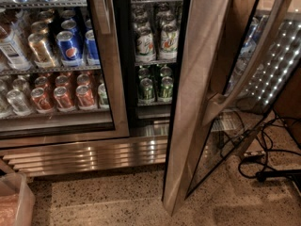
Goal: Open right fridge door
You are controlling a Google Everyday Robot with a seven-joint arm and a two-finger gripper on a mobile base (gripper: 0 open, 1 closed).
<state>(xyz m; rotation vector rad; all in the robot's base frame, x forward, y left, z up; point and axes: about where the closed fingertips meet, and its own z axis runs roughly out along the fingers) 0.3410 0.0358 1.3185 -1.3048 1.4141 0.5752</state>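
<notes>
One right fridge door point(197, 79) stands ajar, top cropped; tool out of view, grip state unknowable.

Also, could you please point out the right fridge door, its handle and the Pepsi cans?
right fridge door point(197, 79), camera view, steel frame.
handle point(221, 100), camera view, lower end.
Pepsi cans point(69, 46), camera view, front can's logo.
gripper: not in view.

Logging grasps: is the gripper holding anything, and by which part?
Cannot be told: the gripper is out of view. The handle of the open right door is bare.
</notes>
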